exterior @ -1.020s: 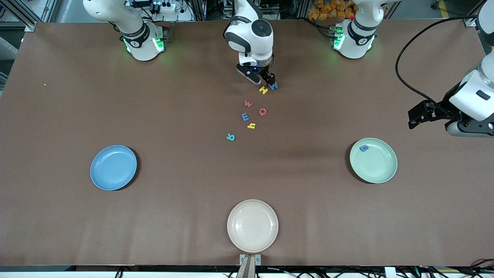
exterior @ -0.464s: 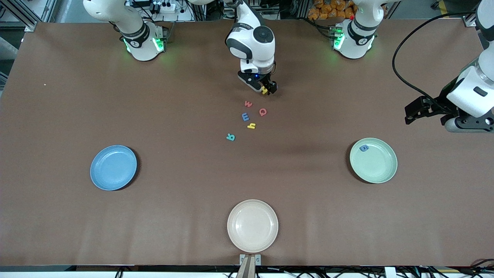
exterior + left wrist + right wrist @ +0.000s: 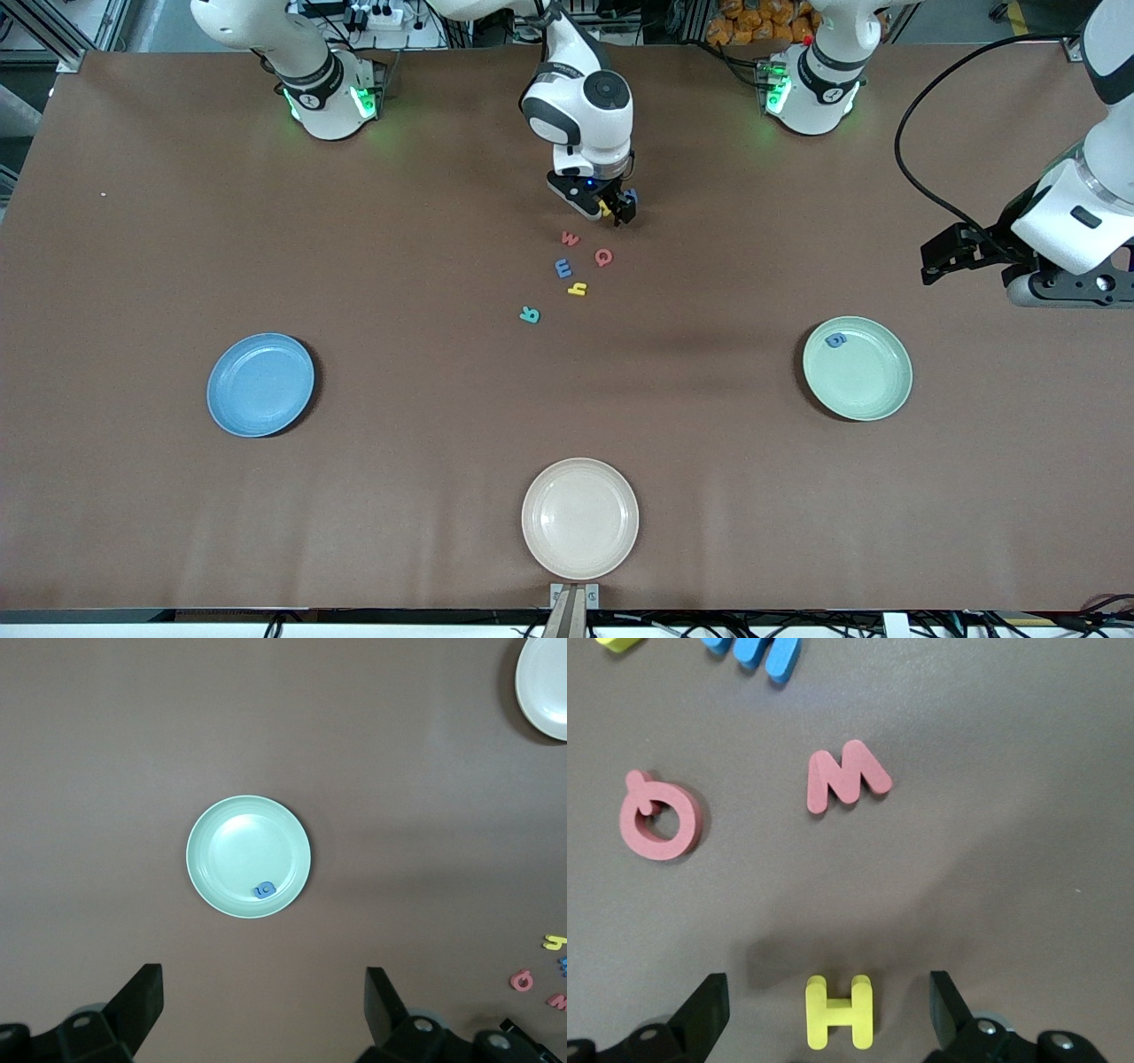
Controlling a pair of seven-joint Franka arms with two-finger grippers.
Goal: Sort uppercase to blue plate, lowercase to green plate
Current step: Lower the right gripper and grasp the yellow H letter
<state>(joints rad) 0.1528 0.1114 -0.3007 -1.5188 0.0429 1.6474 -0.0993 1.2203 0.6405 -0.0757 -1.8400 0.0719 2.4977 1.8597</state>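
You see two arms with glossy white shells and dark grey joint bands. Each base glows with green lights. The right arm's wrist carries a round dark cap, and a small blue light sits above its black right end effector [image 3: 617,211]. A thick black cable loops along the left arm to its black left end effector [image 3: 939,266]. In both wrist views your end effector fingers [image 3: 704,1010] are black and wedge-shaped.

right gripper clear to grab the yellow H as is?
Probably yes. The right gripper is open, fingers either side of the yellow H, nothing between them. The red w and red Q lie apart from it.
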